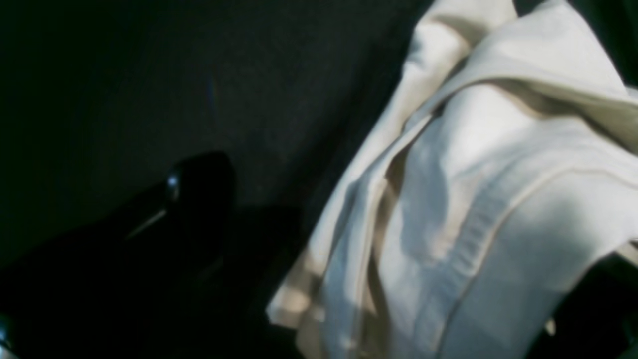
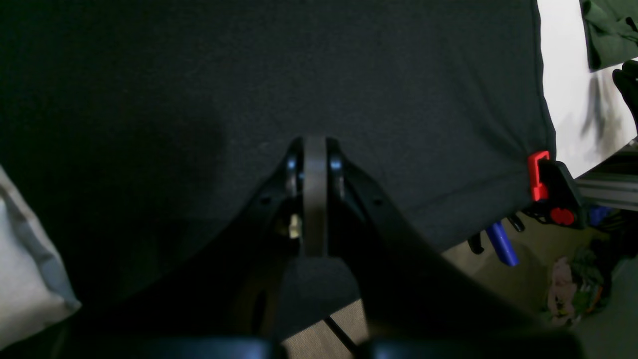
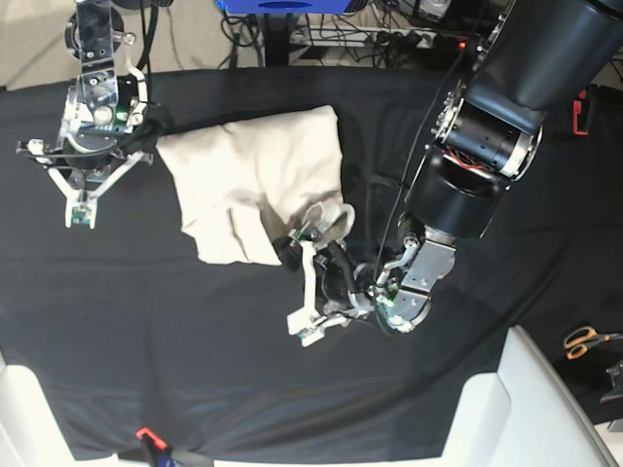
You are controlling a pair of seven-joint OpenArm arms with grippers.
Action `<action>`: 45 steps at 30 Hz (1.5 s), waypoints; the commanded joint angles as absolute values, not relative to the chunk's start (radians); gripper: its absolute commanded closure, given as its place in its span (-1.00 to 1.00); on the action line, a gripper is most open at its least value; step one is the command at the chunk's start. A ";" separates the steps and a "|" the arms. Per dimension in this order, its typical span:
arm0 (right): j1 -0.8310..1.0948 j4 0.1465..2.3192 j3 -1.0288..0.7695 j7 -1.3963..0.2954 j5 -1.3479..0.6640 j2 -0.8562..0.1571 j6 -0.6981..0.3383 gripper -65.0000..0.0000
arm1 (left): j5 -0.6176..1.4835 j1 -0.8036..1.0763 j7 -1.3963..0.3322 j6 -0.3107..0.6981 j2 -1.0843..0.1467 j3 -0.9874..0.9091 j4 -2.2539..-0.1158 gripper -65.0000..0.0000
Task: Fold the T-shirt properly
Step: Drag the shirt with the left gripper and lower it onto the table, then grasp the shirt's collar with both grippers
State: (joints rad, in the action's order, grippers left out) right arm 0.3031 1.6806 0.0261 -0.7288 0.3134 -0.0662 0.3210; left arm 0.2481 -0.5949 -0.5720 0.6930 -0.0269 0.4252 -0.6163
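The left gripper [image 3: 310, 255] is sitting at the T-shirt's [image 3: 255, 183] lower right corner, one dark finger [image 1: 199, 182] showing in the left wrist view well apart from the cloth's edge and the other out of sight, and it is wide open, not pinching the fabric. From there, the largest thing showing is the black tablecloth [image 3: 195, 341], which is covering the whole work surface and hanging over its edge in the right wrist view, where a red and black clamp [image 2: 548, 187] is pinning it at a corner. On it the cream T-shirt is lying bunched and partly folded in the upper middle of the base view, layers overlapping and a hem seam running along its lower part in the left wrist view. The right gripper [image 3: 88, 190] is hovering just beside the shirt's left edge with its jaws pressed together on nothing [image 2: 315, 164]. Orange-handled scissors [image 3: 584, 340] are lying at the far right
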 commanded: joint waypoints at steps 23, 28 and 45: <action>0.292 1.831 0.343 -0.849 0.325 -0.008 -0.219 1.00 | 0.263 -0.621 -0.555 0.698 -0.008 0.387 -0.639 -0.59; 0.209 1.794 0.410 -0.877 0.325 0.002 -0.223 1.00 | 0.263 -0.621 -0.555 0.698 -0.008 0.387 -0.639 -0.59; 0.050 1.589 0.407 -0.874 0.325 0.079 -0.226 1.00 | 0.263 -0.621 -0.556 0.698 -0.010 0.389 -0.639 -0.59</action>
